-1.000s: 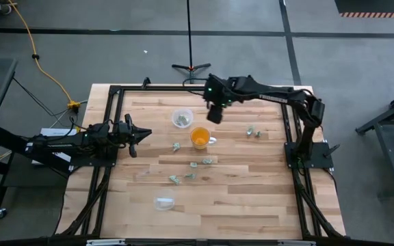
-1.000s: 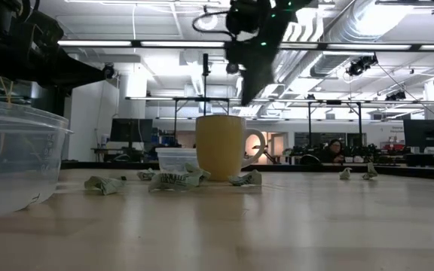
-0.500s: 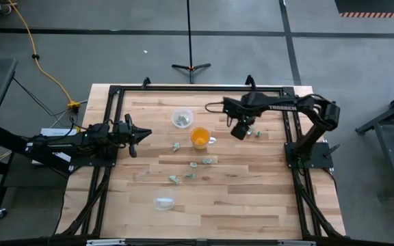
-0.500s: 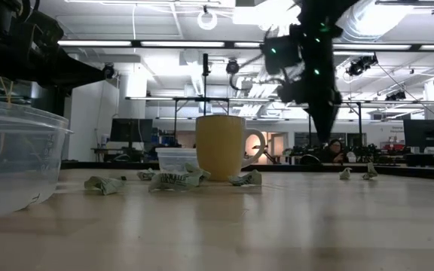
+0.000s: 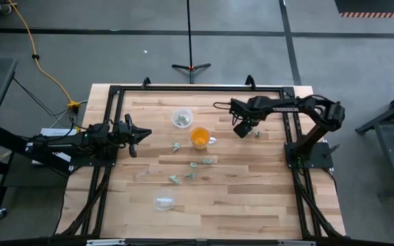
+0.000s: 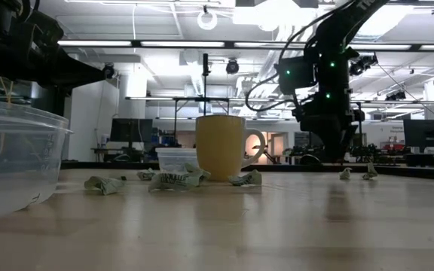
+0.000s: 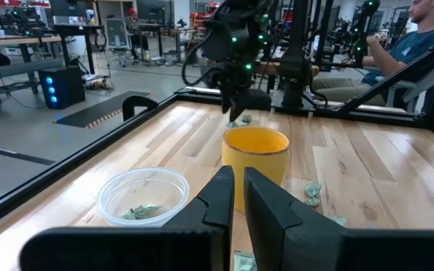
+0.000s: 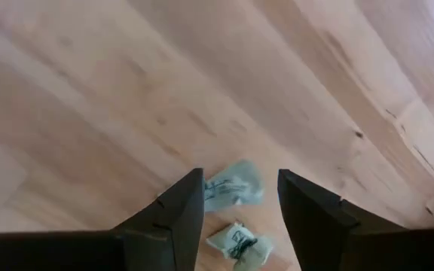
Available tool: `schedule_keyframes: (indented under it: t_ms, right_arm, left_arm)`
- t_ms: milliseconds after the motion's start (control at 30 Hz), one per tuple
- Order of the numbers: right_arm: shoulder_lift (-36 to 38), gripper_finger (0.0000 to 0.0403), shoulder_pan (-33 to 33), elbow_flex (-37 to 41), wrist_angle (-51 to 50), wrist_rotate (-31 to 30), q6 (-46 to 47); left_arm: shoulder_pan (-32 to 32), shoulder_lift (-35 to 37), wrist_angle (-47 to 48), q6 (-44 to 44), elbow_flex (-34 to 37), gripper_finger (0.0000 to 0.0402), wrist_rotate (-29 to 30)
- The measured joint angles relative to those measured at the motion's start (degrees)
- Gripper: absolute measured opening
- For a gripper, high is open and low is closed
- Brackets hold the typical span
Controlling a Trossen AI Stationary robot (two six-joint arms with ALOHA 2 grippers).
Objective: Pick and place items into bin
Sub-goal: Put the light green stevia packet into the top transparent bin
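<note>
Two crumpled pale green-grey pieces (image 5: 252,132) lie on the wooden table near its right side. My right gripper (image 5: 241,128) hangs over them, pointing down and open. In the right wrist view, one piece (image 8: 235,189) lies between the fingers and the other piece (image 8: 238,242) just beside it, neither touched. More pieces (image 5: 200,162) are scattered near the orange cup (image 5: 200,137). The clear round bin (image 5: 181,118) holds some pieces. My left gripper (image 5: 139,134) waits slightly open at the left edge.
A second clear container (image 5: 164,202) stands toward the near edge and shows large at the left of the low view (image 6: 13,158). The black frame rail (image 5: 289,130) runs close to my right gripper. A person (image 7: 417,34) sits beyond the table.
My right gripper has swung from above the bin and cup toward the table's right edge and has come down over the two pieces there. Nothing on the table has moved.
</note>
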State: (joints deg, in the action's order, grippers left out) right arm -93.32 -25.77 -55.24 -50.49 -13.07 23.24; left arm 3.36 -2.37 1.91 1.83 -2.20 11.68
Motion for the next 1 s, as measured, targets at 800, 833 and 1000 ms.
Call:
schedule_keyframes:
  t_ms: [800, 833, 1000]
  right_arm:
    - [-0.74, 0.0190, -1.63, 0.20, 0.82, 2.49, 2.71]
    - [-0.74, 0.0190, -1.63, 0.82, 1.27, 2.50, 2.94]
    - [-0.83, 0.0190, -1.63, 5.26, 5.42, 4.10, 5.40]
  left_arm:
    - [0.02, -0.02, 0.00, 0.00, 0.00, 0.0067, -0.28]
    - [0.02, 0.00, 0.00, 0.00, 0.00, 0.0067, -0.26]
    - [0.02, -0.01, 0.00, 0.00, 0.00, 0.0067, -0.11]
